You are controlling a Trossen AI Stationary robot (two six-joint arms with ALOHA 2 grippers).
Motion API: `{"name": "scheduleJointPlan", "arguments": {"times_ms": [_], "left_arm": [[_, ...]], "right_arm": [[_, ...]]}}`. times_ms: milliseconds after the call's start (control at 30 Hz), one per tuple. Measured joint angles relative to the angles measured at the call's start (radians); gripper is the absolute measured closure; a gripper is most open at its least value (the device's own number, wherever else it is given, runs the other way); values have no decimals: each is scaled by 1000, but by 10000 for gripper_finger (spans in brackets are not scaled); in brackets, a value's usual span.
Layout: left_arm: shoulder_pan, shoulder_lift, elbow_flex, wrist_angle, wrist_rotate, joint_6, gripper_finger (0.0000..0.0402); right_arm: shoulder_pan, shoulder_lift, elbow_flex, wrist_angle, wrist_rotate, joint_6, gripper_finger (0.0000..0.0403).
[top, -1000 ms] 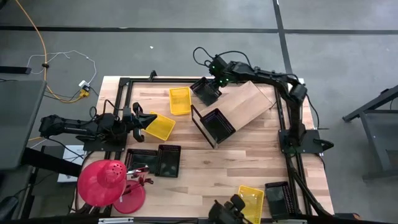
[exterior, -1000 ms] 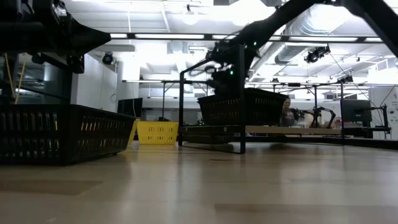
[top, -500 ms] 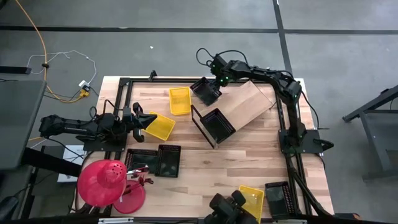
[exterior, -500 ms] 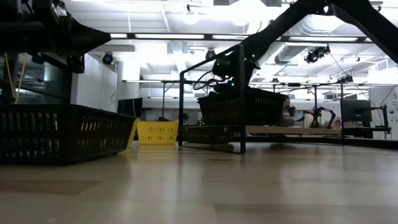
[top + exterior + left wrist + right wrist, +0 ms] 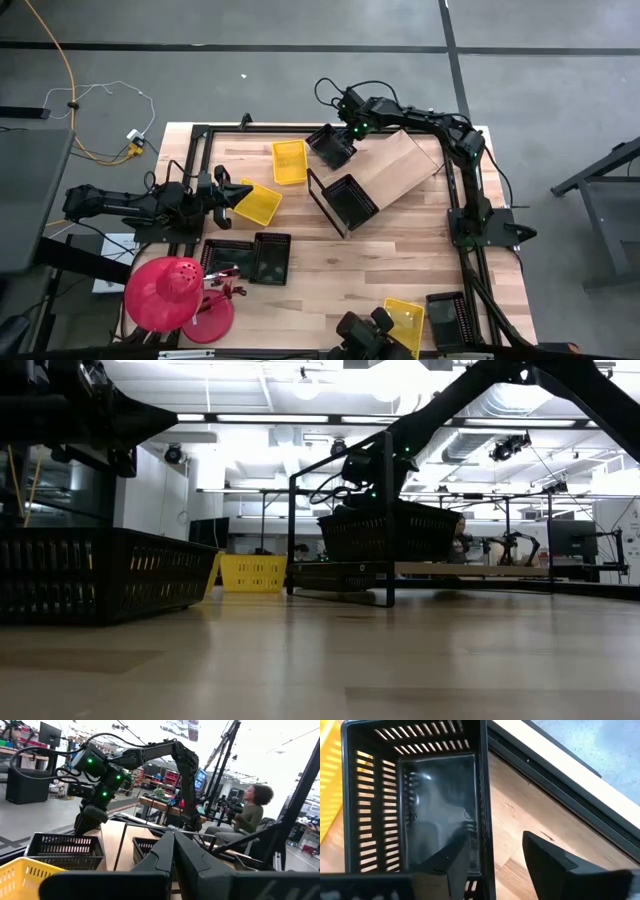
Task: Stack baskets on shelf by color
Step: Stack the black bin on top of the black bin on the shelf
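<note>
The wooden shelf (image 5: 400, 165) leans near the far right side of the table, with one black basket (image 5: 351, 199) already on it. A second black basket (image 5: 420, 810) sits by the shelf's far corner. It looks light and stiff (thin plastic, full of holes), so the rim wall is a good place to pinch. The right gripper (image 5: 492, 857) has its fingers spread apart, one inside that wall and one outside. The left gripper (image 5: 173, 851) is pinched closed on nothing, beside a yellow basket (image 5: 259, 203).
</note>
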Motion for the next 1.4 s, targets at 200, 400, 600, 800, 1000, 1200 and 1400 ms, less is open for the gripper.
{"name": "scheduleJointPlan", "arguments": {"times_ms": [200,400,600,800,1000,1200,1400], "left_arm": [[0,0,0,0,0,0,401],[0,0,0,0,0,1,401],[0,0,0,0,-3,2,401],[0,0,0,0,-3,3,401],[0,0,0,0,-3,3,401],[0,0,0,0,-3,3,401],[0,0,0,0,0,2,401]], "right_arm": [[0,30,0,-8,-2,0,249],[0,38,0,14,0,-1,249],[0,38,0,36,37,3,271],[-2,38,0,56,34,-8,382],[-7,33,22,68,37,-19,395],[-13,-97,99,-11,135,-52,400],[43,-349,110,-182,209,-53,401]]}}
